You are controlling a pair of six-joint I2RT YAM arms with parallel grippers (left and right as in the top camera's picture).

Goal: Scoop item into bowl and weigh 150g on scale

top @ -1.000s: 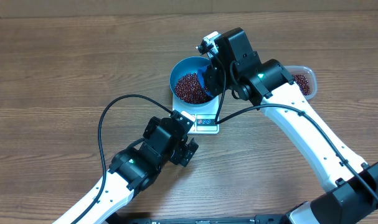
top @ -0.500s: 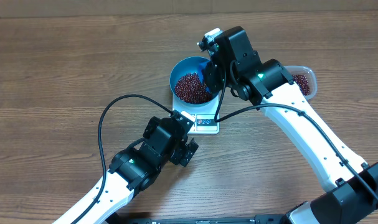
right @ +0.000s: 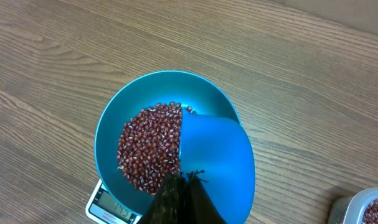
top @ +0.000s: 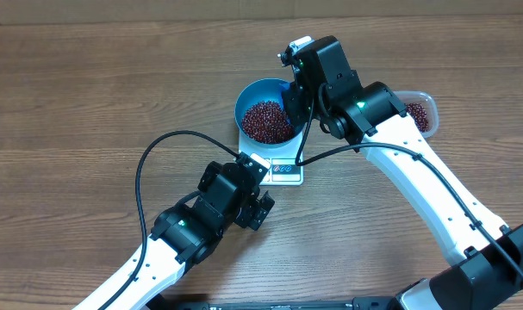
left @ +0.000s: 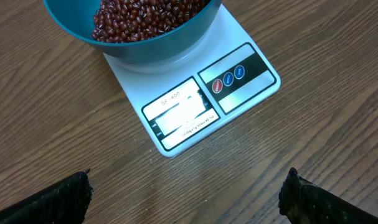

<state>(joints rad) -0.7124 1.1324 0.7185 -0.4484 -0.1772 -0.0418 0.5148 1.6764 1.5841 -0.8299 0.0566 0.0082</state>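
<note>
On the SF-400 scale (left: pixel 176 115) sits the bowl (left: pixel 160 51); left fingers (left: pixel 45 202) spread, right fingers (right: pixel 176 200) pinch a scoop (right: pixel 217 155).

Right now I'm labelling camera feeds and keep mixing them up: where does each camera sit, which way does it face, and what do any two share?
Overhead: fixed above the table, looking down at the bowl on the scale; left arm, right arm show.
Left wrist: near the scale, facing its display; left pincer open, tips in bottom corners.
Right wrist: above the bowl, looking down on beans; shut right pincer holds the scoop.
Shared: all three show bowl, beans, scale.
</note>
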